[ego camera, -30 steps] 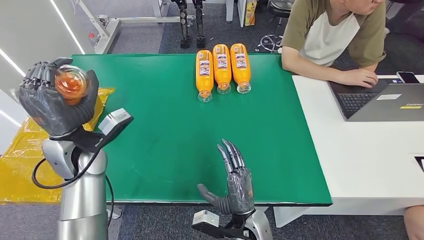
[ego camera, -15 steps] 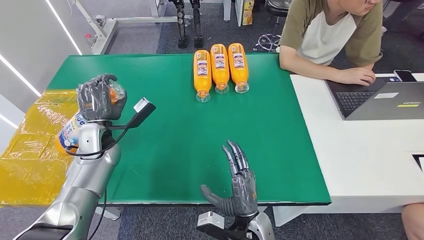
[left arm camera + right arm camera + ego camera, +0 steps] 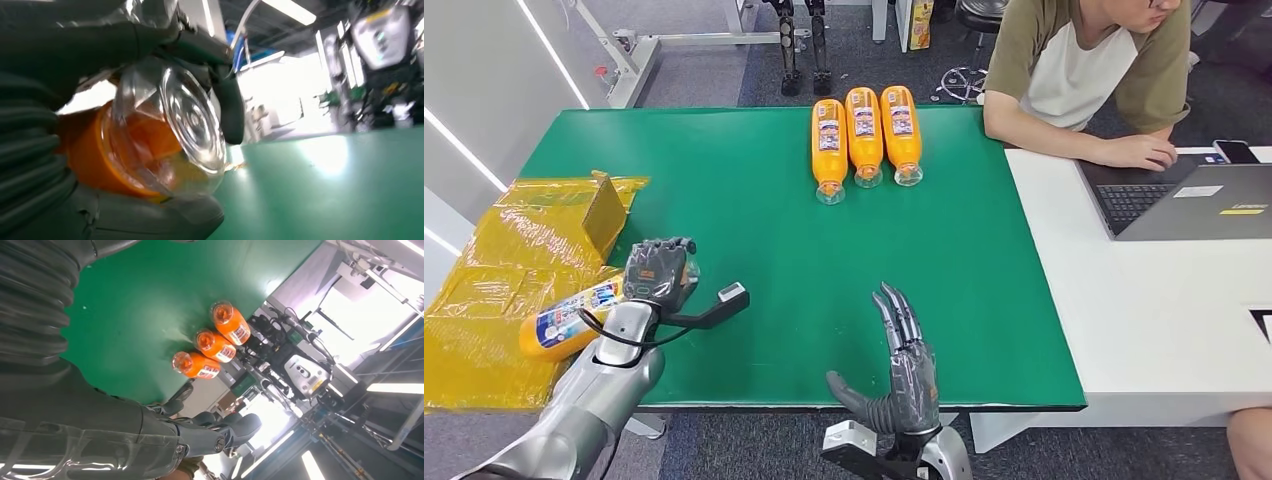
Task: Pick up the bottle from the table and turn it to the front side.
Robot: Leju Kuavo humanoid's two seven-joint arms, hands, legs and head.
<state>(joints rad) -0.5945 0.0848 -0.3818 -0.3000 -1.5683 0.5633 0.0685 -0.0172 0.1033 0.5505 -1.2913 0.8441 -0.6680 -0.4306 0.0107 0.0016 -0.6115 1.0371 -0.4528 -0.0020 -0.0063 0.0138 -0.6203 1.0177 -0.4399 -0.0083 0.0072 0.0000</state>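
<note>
Left robot hand (image 3: pixel 660 272) wrapped around orange bottle (image 3: pixel 564 320), clear cap toward the wrist camera, body angled out past the green counter (image 3: pixel 764 230) edge over yellow plastic sheet (image 3: pixel 494 270). Right robot hand (image 3: pixel 902 360) spread, holding nothing, near counter's front edge. Well beyond both, 3 bottles (image 3: pixel 865 135) lying side by side.

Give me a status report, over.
Left hand grips bottle by its clear end, lying sideways at table's left edge. Right hand open, idle. Three bottles far side, nothing blocking.
</note>
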